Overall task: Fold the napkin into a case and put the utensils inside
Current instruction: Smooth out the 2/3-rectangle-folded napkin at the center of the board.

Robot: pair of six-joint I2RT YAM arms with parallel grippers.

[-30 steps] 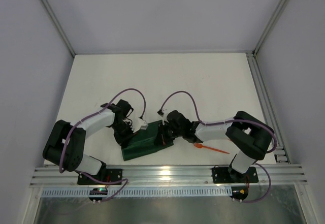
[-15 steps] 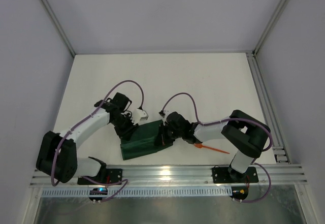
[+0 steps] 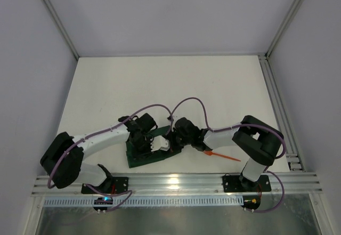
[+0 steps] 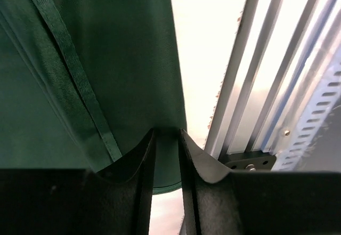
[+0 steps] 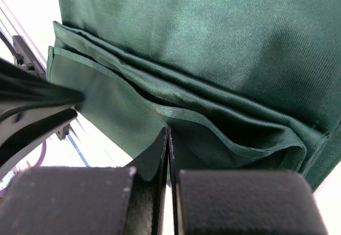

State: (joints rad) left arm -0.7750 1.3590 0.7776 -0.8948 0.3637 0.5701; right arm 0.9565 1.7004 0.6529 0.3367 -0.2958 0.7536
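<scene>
Top view, case [image 3: 139, 156]: a folded green oblong at the 6 o'clock edge of the table [image 3: 160, 86], slanting up toward 2 o'clock.
Top view, left claw [image 3: 157, 143]: over the middle of the case, its arm coming in from 8 o'clock.
Top view, right claw [image 3: 173, 138]: at the case's 2 o'clock end, just beside the left claw.
Top view, utensil [image 3: 222, 155]: one thin orange piece lying flat on the table at 4 o'clock of the right claw, apart from the cloth (no second one can be made out).
Left wrist, left claw [image 4: 166, 139]: fingers [image 4: 139, 163] drawn in to a narrow gap, with an edge of the case [image 4: 122, 59] running down between them.
Left wrist, hem [image 4: 69, 70]: a stitched band crossing the cloth from 11 o'clock down to the fingers.
Left wrist, rail [image 4: 256, 86]: metal bars at 3 o'clock, past the cloth's edge.
Right wrist, right claw [image 5: 168, 134]: closed to a hairline slit, the tips on the hem of the case's [image 5: 213, 43] upper layer.
Right wrist, pocket [image 5: 287, 147]: layers gape slightly at 4 o'clock.
Right wrist, left claw [image 5: 74, 99]: its tips are slightly apart on the cloth's edge at 9 o'clock.
</scene>
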